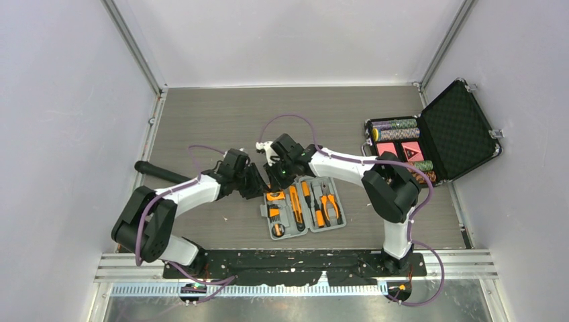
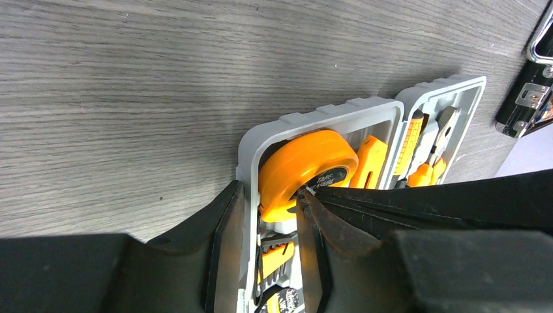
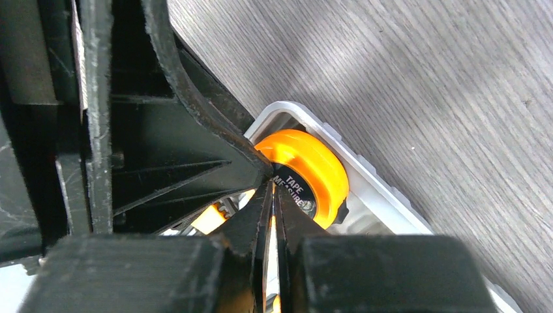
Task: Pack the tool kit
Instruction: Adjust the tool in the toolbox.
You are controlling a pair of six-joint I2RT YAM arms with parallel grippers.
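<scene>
The grey tool kit case (image 1: 305, 231) lies open on the table with orange-and-black pliers (image 1: 329, 204) and screwdrivers (image 1: 296, 205) in its slots. The orange tape measure (image 2: 300, 166) sits tilted in the case's far left corner, also seen in the right wrist view (image 3: 313, 166). My left gripper (image 2: 267, 222) is open and straddles the case's left wall (image 2: 244, 163), one finger outside on the table, the other inside by the tape measure. My right gripper (image 3: 272, 189) is shut and empty, its tips on the tape measure's black label. Both grippers (image 1: 258, 182) (image 1: 278, 176) meet over that corner.
A larger black foam-lined case (image 1: 443, 131) with poker chips stands open at the back right; its corner shows in the left wrist view (image 2: 528, 98). A black cylinder (image 1: 158, 172) lies at the left of the wood-grain table (image 1: 221, 121). Walls enclose three sides.
</scene>
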